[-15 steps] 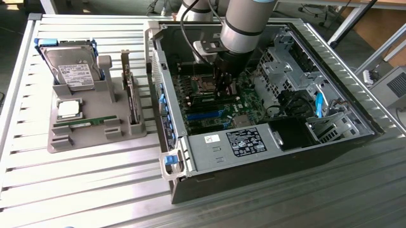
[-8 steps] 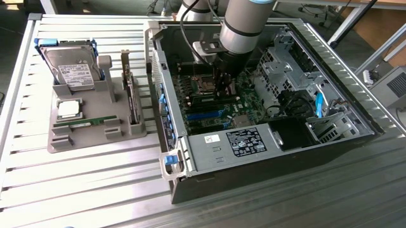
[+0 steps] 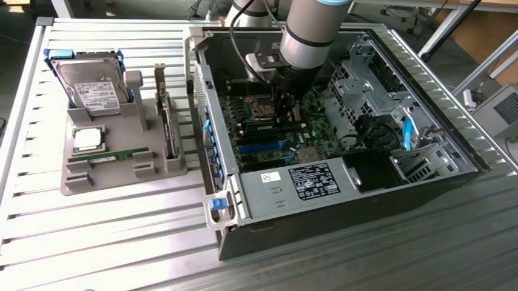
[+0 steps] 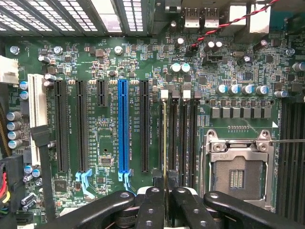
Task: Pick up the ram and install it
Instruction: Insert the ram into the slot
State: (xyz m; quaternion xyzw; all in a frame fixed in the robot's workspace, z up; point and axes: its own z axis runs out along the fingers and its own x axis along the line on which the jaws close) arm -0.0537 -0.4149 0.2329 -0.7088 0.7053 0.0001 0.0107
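**RAM stick held edge-on at the motherboard slots**

We record the gripper (image 4: 165, 200) lowered inside the open computer case (image 3: 421, 115), which lies on its side on the slatted metal worktop (image 3: 113, 242), toward that worktop's far edge and the exterior view's right. The claw is nearly closed, its two black fingers (image 4: 151, 205) pressed against either face of the ram (image 4: 165, 143). In the wrist view we see the stick edge-on as a thin pale line running from between the fingers up along the first of the black memory slots (image 4: 183, 138); we cannot tell whether it is seated in that slot or just above it.

On the motherboard (image 4: 105, 62) we list, beside the memory slots, an open CPU socket (image 4: 237, 174) with its metal frame, a blue expansion slot (image 4: 123, 126), several black expansion slots (image 4: 60, 126) and a white one (image 4: 35, 109).

On the worktop toward the exterior view's left we list a grey parts holder (image 3: 113, 163), well apart from the gripper. It carries a hard drive (image 3: 91, 85) standing at its far end, a square silver processor (image 3: 87, 139) at its middle, a second green memory stick (image 3: 109, 157) lying near its front, and a dark upright expansion card (image 3: 166, 115) along its edge nearest the case.
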